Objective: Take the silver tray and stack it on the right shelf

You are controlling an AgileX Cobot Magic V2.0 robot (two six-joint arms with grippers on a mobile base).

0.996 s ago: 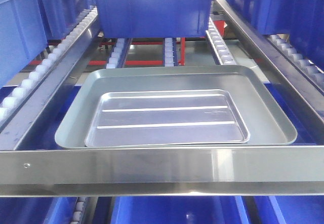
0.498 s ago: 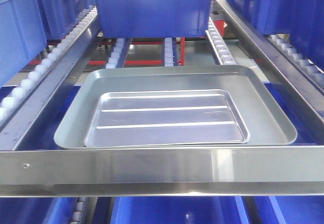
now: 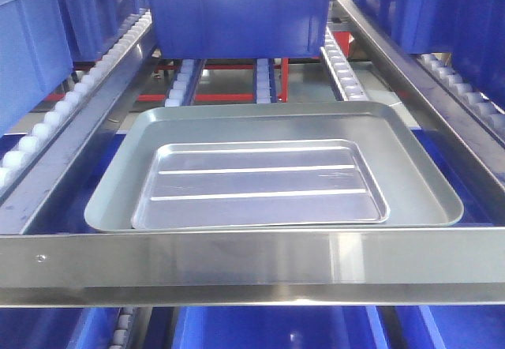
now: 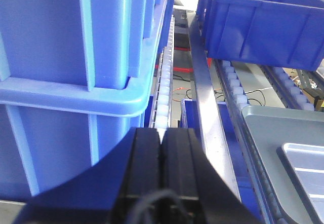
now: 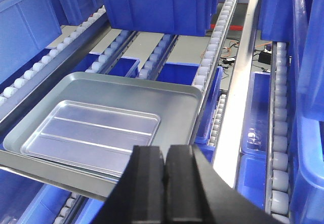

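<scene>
The silver tray (image 3: 260, 183), shiny with two raised ridges, lies flat inside a larger dull grey tray (image 3: 426, 183). Both rest on the right shelf, a roller rack level behind a broad brushed-steel front bar (image 3: 252, 258). The silver tray also shows in the right wrist view (image 5: 91, 130), and its corner shows in the left wrist view (image 4: 304, 163). My left gripper (image 4: 162, 132) is shut and empty, left of the trays beside a blue bin. My right gripper (image 5: 165, 150) is shut and empty, in front of the trays' right front corner.
Blue bins stand behind the trays (image 3: 237, 9) and on the neighbouring lanes (image 4: 61, 57), (image 5: 309, 107). White-roller rails (image 3: 79, 88), (image 5: 215, 41) flank the trays. A steel rail (image 5: 243, 82) separates the lane to the right. Blue bins sit on the level below (image 3: 268, 329).
</scene>
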